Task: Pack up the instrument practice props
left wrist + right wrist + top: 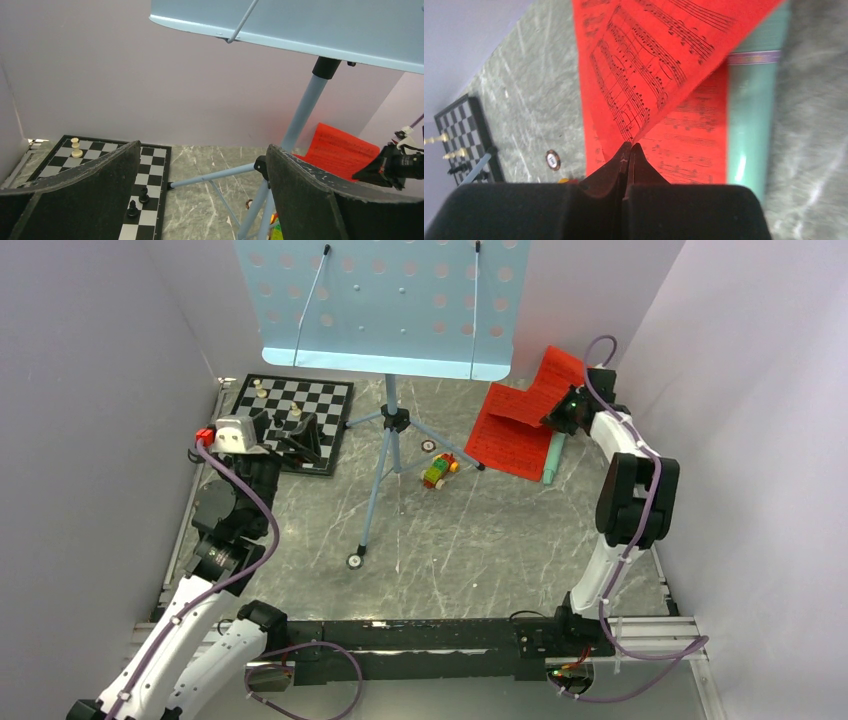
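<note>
The light blue perforated music stand (pixel 385 300) rises on its tripod (pixel 390 430) mid-table; its pole shows in the left wrist view (pixel 302 110). Red sheet-music pages (pixel 510 435) lie at the back right. My right gripper (pixel 560 415) is shut on the corner of one red page (pixel 644 65) and holds it lifted above the others (pixel 689 150). The mint-green microphone (pixel 553 458) lies along the pages' right edge, also in the right wrist view (pixel 749 120). My left gripper (pixel 290 440) is open and empty over the chessboard's near right corner. The black mic stand is out of view.
A black-and-white chessboard (pixel 300 400) with pieces lies at the back left. A small multicoloured block toy (pixel 438 471) and a small round disc (pixel 428 446) lie right of the tripod. Another tripod foot (pixel 355 561) ends mid-table. Walls enclose three sides.
</note>
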